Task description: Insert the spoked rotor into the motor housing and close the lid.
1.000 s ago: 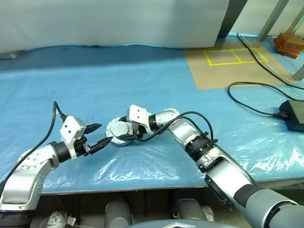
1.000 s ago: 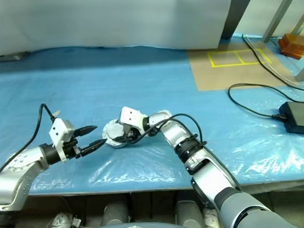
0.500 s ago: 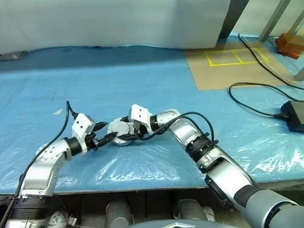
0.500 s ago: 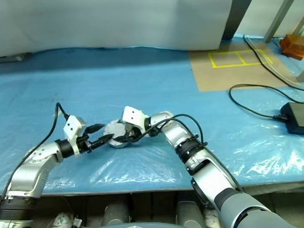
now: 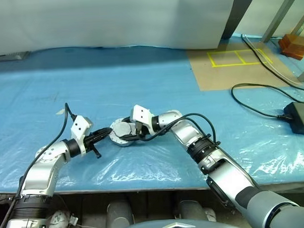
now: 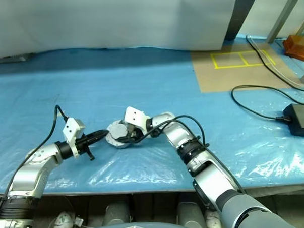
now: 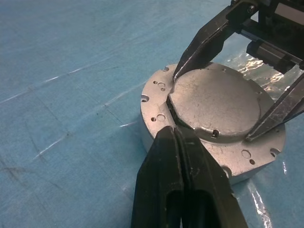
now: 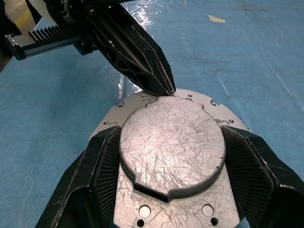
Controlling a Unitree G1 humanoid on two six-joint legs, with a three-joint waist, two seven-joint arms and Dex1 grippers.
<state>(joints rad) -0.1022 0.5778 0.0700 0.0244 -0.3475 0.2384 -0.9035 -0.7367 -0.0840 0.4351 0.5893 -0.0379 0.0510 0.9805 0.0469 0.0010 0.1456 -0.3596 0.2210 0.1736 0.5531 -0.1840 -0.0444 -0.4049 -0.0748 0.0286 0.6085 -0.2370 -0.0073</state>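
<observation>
Resting on the blue sheet: round metal housing, raised lid on top. Left gripper pressed shut, tip at the lid's near edge; right gripper spread, straddling the lid from the opposite side. Seated or loose: undecided from either wrist view.

1. Bright, even light from overhead; shadows faint and soft
2. White glare streaks on the crinkled plastic sheet at the counter's near edge
3. Head views sharp
4. Wrist views crisp on the scratched metal lid, the nearest black fingers slightly soft
</observation>
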